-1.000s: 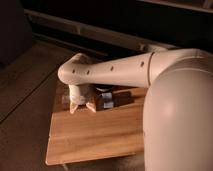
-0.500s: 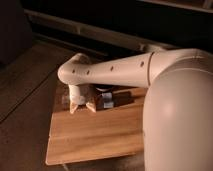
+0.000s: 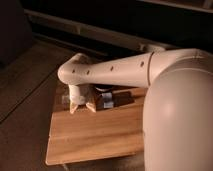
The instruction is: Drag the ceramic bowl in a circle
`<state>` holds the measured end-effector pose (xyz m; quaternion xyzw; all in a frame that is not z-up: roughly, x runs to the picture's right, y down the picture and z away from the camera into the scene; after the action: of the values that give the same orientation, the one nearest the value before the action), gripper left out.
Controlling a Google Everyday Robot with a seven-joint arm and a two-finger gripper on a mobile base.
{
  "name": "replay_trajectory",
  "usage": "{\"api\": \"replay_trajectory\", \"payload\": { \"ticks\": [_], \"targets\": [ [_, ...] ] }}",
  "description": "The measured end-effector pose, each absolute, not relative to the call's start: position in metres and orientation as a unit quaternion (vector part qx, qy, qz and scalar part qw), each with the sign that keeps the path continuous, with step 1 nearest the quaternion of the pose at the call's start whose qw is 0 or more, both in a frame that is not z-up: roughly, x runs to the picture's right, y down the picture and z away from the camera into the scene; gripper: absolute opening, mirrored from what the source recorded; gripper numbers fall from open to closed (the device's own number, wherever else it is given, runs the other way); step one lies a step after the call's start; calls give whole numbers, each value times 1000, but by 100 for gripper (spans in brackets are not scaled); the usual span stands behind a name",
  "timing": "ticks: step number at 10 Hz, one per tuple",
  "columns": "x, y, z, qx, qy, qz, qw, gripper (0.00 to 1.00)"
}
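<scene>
Ceramic bowl (image 3: 122, 97): a dark shape on the far part of the wooden board (image 3: 95, 140), mostly hidden under the arm (image 3: 110, 70); contents cannot be told. Gripper (image 3: 82, 108) points down at the board's far left part, fingers spread, nothing between them. Blue-grey packet (image 3: 106, 101) lies just to its right, in front of the bowl. Small grey item (image 3: 65, 99) sits just left. The board's near half offers open room up to the front edge.

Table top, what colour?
Table is light brown wood, camera view. Claw hangs open near its far edge.
</scene>
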<state>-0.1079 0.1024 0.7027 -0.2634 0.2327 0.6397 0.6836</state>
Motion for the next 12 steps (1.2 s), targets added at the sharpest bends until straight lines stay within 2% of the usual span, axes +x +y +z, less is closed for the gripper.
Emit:
{"api": "replay_trajectory", "payload": {
  "ticks": [7,9,10,12],
  "targets": [
    [-107,99,703,-257,228,641,686,65],
    [-103,70,708,-224,186,657,695,65],
    [-94,42,710,-192,149,663,708,65],
    [-87,20,708,-167,111,659,725,65]
  ]
}}
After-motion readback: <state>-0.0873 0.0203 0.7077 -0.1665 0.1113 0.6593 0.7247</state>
